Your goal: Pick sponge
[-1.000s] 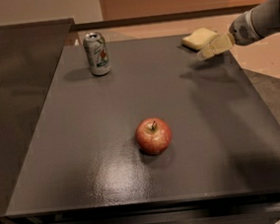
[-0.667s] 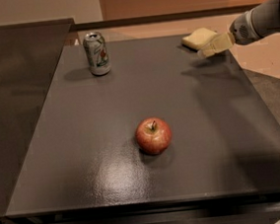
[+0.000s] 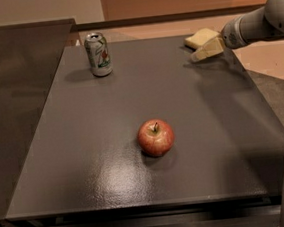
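The sponge (image 3: 201, 37) is a pale yellow-cream block lying at the far right corner of the dark table (image 3: 109, 138). My gripper (image 3: 205, 50) reaches in from the right on a grey arm (image 3: 259, 23). Its beige tip lies just in front of the sponge and right against it, low over the table top. I cannot tell whether it touches the sponge.
A red apple (image 3: 156, 137) sits near the middle of the table, toward the front. A green and white drink can (image 3: 98, 54) stands upright at the far left. The table's right edge (image 3: 260, 94) runs just below the arm.
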{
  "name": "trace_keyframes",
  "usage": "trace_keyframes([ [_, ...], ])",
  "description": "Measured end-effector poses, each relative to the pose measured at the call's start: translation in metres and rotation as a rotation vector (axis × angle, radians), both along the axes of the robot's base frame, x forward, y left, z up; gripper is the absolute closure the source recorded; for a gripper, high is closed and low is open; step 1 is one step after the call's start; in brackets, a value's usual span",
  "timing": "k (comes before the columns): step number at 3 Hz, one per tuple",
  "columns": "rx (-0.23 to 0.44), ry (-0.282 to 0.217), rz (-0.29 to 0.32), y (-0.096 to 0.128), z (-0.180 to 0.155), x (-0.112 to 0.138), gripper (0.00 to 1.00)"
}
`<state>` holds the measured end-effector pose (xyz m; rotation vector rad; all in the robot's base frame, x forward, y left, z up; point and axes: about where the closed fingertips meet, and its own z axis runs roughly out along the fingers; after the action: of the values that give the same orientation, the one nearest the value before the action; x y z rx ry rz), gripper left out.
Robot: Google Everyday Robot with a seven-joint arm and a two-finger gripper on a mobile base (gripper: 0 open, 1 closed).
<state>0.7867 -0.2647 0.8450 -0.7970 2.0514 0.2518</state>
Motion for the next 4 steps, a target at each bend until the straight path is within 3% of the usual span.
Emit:
trace_keyframes([
  [1, -0.011, -0.051, -0.009, -0.001, 0.011, 0.012, 0.00],
  [2, 0.019, -0.044, -0.011, -0.002, 0.014, 0.024, 0.18],
  [4, 0.069, -0.009, 0.000, -0.005, 0.014, 0.028, 0.64],
])
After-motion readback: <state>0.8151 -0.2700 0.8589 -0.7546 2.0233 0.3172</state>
